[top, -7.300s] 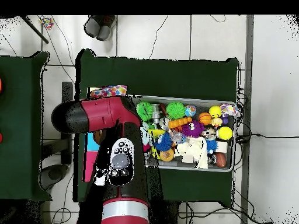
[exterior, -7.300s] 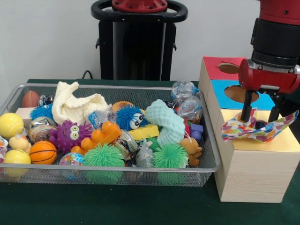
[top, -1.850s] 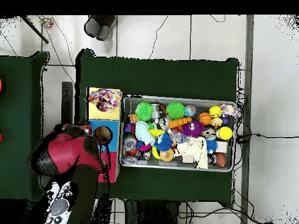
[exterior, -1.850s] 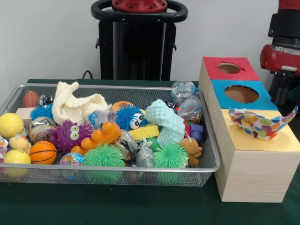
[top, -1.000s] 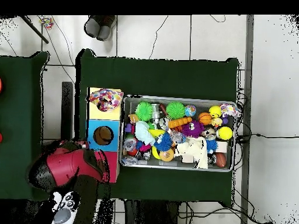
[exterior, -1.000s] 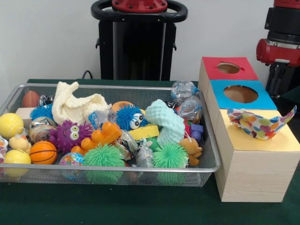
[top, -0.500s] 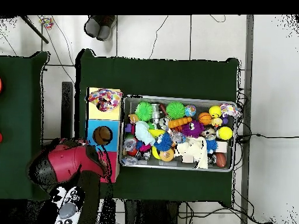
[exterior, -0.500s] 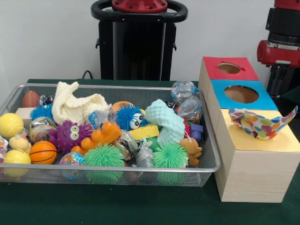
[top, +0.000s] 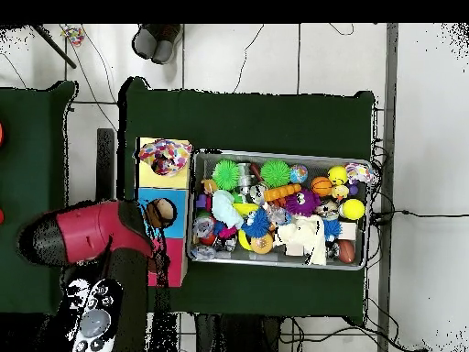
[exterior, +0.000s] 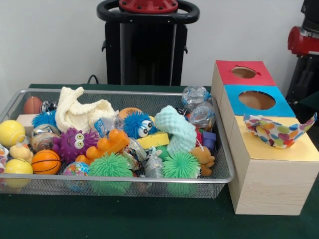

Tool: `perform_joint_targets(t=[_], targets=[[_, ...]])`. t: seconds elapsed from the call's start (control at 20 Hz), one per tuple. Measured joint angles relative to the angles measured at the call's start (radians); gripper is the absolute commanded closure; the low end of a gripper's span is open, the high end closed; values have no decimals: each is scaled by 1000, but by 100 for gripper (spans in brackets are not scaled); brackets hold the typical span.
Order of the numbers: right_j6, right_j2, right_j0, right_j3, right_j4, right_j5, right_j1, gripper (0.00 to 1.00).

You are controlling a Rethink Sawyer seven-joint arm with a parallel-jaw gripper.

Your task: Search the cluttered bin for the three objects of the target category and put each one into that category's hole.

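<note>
A polka-dot cloth (exterior: 279, 130) lies crumpled on the yellow end (exterior: 299, 150) of the wooden box, over its hole; the overhead view shows this cloth (top: 163, 156) too. Two more cloths lie in the mesh bin (exterior: 124, 184): a cream one (exterior: 82, 112) at the back left and a mint textured one (exterior: 177, 129) right of the middle. My gripper (exterior: 300, 83) hangs at the picture's right edge, behind the box and apart from the cloth; its state is hidden. In the overhead view only the red arm (top: 87, 234) shows, beside the box.
The box also has a red section with a hole (exterior: 243, 72) and a blue section with a hole (exterior: 257, 100). The bin holds several balls, spiky toys (exterior: 110, 167), a purple monster (exterior: 75, 143), an orange toy (exterior: 107, 144) and wrapped items (exterior: 195, 97).
The gripper, earlier down on the polka-dot cloth over the yellow section, has let it go and drawn back. In the last half second the arm rose and shifted further away from the box.
</note>
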Motion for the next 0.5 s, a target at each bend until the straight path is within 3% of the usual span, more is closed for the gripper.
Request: perform_joint_targets(t=[0.15, 0.5], targets=[[0, 4, -13, -55, 0, 48, 9, 100], [0, 33, -76, -339, -3, 193, 105, 100]])
